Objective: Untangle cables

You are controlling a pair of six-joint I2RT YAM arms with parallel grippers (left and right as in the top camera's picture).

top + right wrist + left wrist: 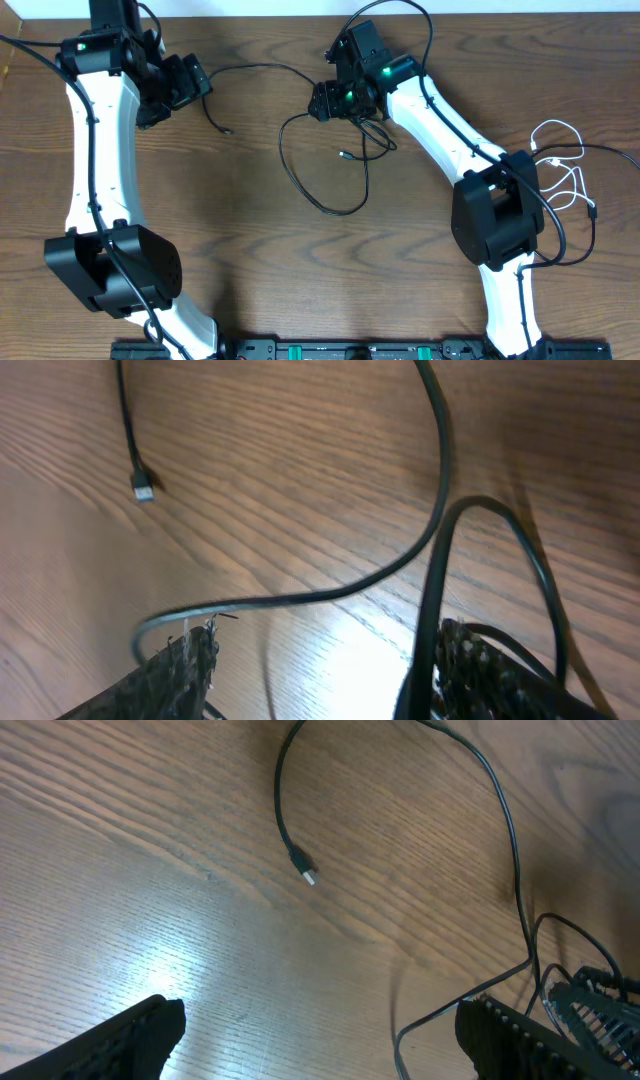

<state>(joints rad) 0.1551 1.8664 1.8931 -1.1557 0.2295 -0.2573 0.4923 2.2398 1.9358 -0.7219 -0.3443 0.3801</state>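
One black cable runs from beside my left gripper toward the table's middle, and its plug end lies below that gripper. In the left wrist view this plug lies ahead of the open, empty jaws. The same black cable loops below my right gripper. In the right wrist view the jaws are open, a black cable crosses just ahead of them and a strand runs along the right finger. A plug lies at the upper left. A white cable is coiled at the far right.
The wooden table carries both arms' bases at the near edge. A thin black cord loops round the white cable beside the right arm's elbow. The left arm's elbow sits at the lower left.
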